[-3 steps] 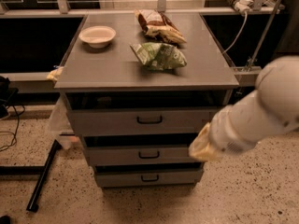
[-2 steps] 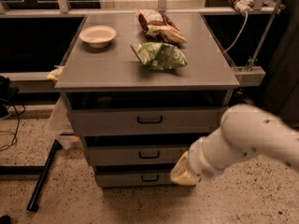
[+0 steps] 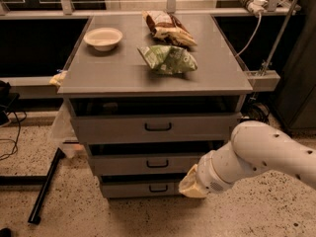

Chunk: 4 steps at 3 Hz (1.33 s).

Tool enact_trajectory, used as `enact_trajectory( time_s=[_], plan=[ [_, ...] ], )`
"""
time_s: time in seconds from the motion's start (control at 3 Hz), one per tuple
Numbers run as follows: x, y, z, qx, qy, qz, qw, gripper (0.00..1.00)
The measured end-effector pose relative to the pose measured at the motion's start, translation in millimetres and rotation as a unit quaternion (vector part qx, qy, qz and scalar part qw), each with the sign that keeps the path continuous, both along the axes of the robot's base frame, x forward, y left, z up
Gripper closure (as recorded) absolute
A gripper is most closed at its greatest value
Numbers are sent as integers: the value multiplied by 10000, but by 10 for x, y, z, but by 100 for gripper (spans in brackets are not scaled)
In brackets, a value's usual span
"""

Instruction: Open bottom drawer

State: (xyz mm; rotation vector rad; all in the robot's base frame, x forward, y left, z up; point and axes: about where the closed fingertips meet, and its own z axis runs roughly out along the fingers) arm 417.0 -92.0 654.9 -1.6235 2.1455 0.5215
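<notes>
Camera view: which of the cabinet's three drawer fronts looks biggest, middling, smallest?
1. Top drawer.
2. Middle drawer.
3. Bottom drawer, partly hidden by the gripper at its right end.
The lower ones lie farther from the camera, so true sizes may match.

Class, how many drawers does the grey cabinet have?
3: the top drawer uppermost, the middle drawer below it, the bottom drawer lowest, with the gripper at its right end. None look hidden.

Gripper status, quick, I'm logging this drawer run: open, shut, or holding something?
Gripper: state cannot be told. It sits low, at the right end of the bottom drawer, to the right of its small black handle.
</notes>
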Motion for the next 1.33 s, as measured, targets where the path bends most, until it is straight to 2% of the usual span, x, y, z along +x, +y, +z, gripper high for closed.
enact_trajectory(
  time_s=[0.33, 0.67, 1.0, 1.33],
  plan=[
    [54, 9, -240, 62, -142, -72, 9999, 100],
    [264, 18, -975, 56, -444, 102, 9989, 100],
    [813, -7, -1568, 202, -970, 155, 9950, 100],
    [1349, -9, -2096, 492, -1160, 135, 9919, 100]
  ],
)
